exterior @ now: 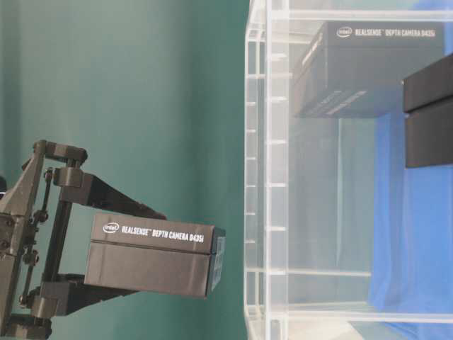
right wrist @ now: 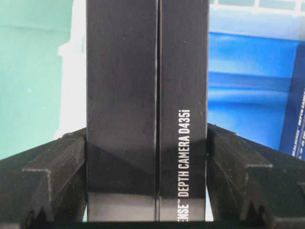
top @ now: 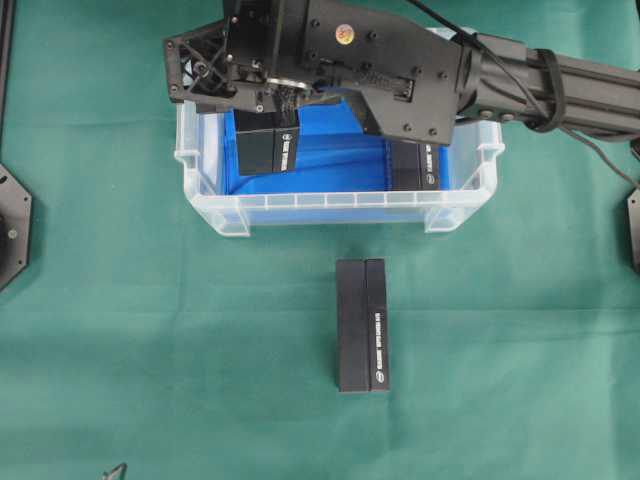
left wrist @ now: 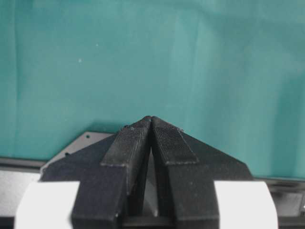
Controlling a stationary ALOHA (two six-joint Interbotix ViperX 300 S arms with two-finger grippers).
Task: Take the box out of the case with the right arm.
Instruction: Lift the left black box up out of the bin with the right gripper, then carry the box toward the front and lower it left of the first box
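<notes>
Right pincer (right wrist: 147, 157), wrist view: both fingers are pressed flat against the long sides of a black box (right wrist: 147, 109), so the jaws stand wide yet clamped on it — you have it held, not loose. In the overhead view the same box (top: 262, 140) hangs under the right arm (top: 400, 70) at the case's (top: 330, 212) left end, over the blue lining (top: 330, 150). The table-level view shows the held box (exterior: 152, 255) clear of the case wall (exterior: 265, 177), though how high it sits above the floor you cannot tell.

What could go wrong for you:
- The grip covers only one end of the box; the rest juts forward, so a quick swing could let it pivot or slide out between the smooth fingers.
- Carry it low across the near rim and its free end may catch the ribbed edge, knocking it loose or dragging the case along the cloth (top: 120, 330).
- A second box (top: 415, 165) rests at the case's right end, partly under the arm; a sweep that way could strike it.
- A third box (top: 362, 325) lies on the cloth just beyond the near wall — set yours down there and the two collide.

Left pincer (left wrist: 151, 121): tips together, holding nothing, over bare cloth and away from the work.
</notes>
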